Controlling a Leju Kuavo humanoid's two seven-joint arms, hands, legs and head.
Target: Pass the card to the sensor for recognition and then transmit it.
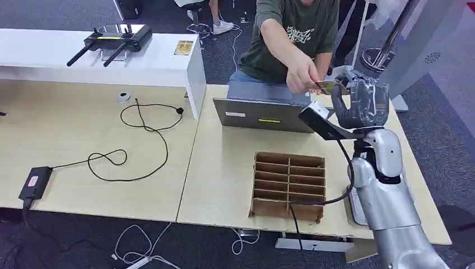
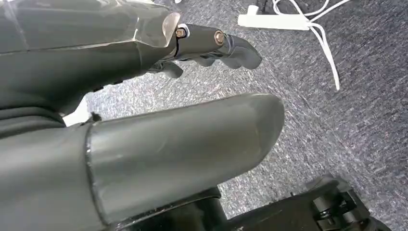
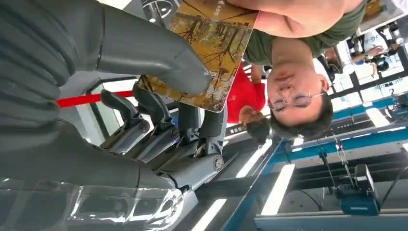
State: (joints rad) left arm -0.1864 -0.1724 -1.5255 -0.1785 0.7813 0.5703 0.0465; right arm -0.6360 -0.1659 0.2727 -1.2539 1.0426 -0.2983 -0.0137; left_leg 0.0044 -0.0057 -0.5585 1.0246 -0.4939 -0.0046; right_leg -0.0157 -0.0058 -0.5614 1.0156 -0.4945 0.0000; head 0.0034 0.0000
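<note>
Across the far right corner of the bench (image 1: pixel 224 168), you see a person's hand (image 1: pixel 301 75) and the robot's raised right hand (image 1: pixel 361 103) both gripping the card (image 1: pixel 327 87); thumb and fingers (image 3: pixel 144 115) pinch its autumn-leaf face above the grey laptop (image 1: pixel 263 109). Near the front edge sits the cardboard divider tray (image 1: pixel 289 185). Over grey carpet (image 2: pixel 346 125), your left hand (image 2: pixel 144 120) hangs, fingers (image 2: pixel 226 45) loosely apart, holding nothing.

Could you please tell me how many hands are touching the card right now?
2. The robot's right hand pinches the card between thumb and fingers above the table's far right side; a person's hand grips its other end, reaching over the laptop.
</note>
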